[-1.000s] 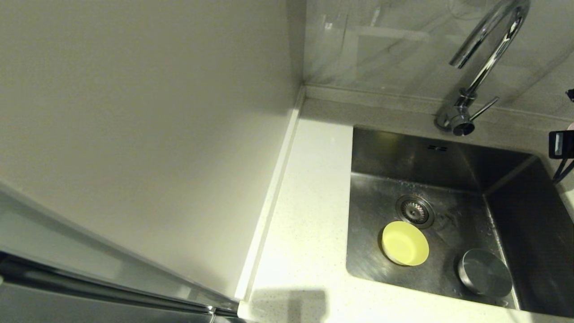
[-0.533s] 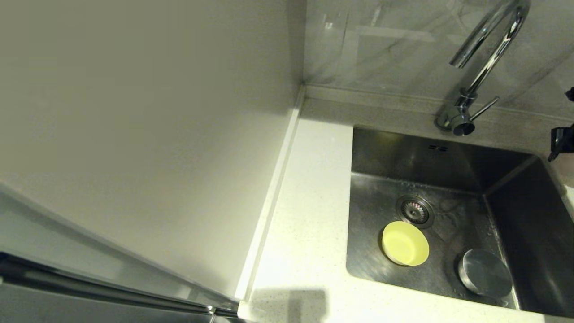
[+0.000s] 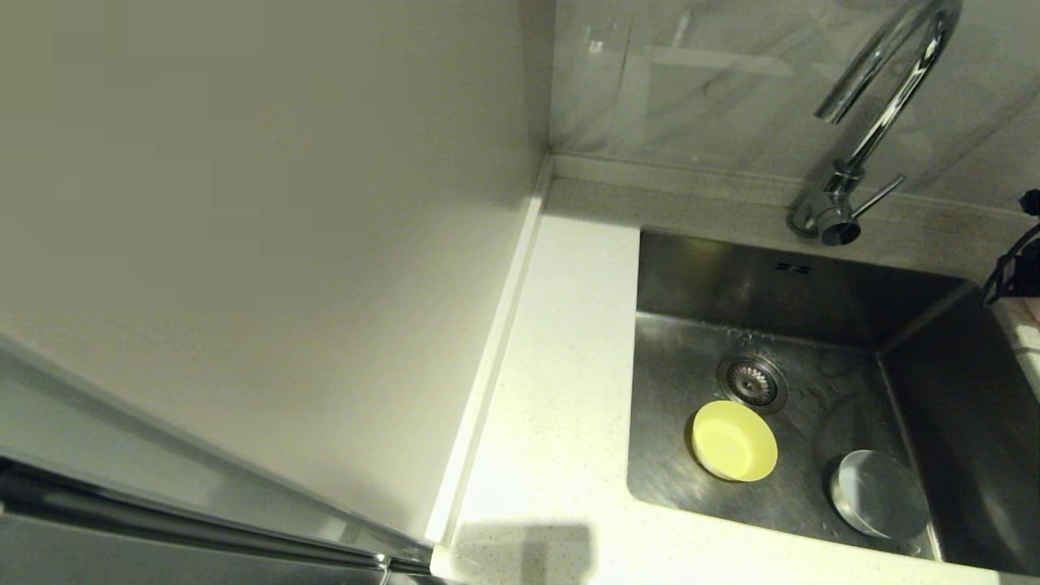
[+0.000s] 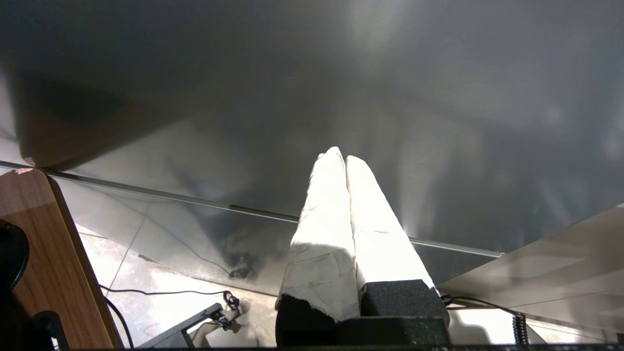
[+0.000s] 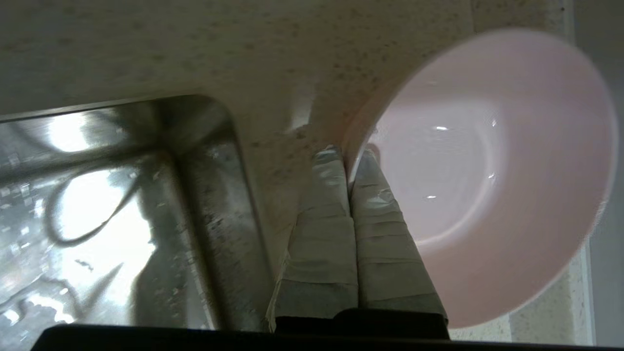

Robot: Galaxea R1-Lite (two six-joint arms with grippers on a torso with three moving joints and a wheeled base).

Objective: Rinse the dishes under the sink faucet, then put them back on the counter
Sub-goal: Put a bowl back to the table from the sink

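Right claw [image 5: 348, 156] pinches the pink bowl's [image 5: 487, 175] rim over the counter [image 5: 243, 48].

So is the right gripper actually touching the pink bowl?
Touching. The right wrist view shows the right gripper with its jaws pinched on the pink bowl at the rim, one inside, one outside.

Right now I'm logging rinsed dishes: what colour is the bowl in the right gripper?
Pale pink bowl, pinched at its rim; the right wrist view shows it best.

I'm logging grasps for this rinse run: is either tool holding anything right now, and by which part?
The right tool pinches the pale pink bowl by its rim. The left tool is shut on nothing.
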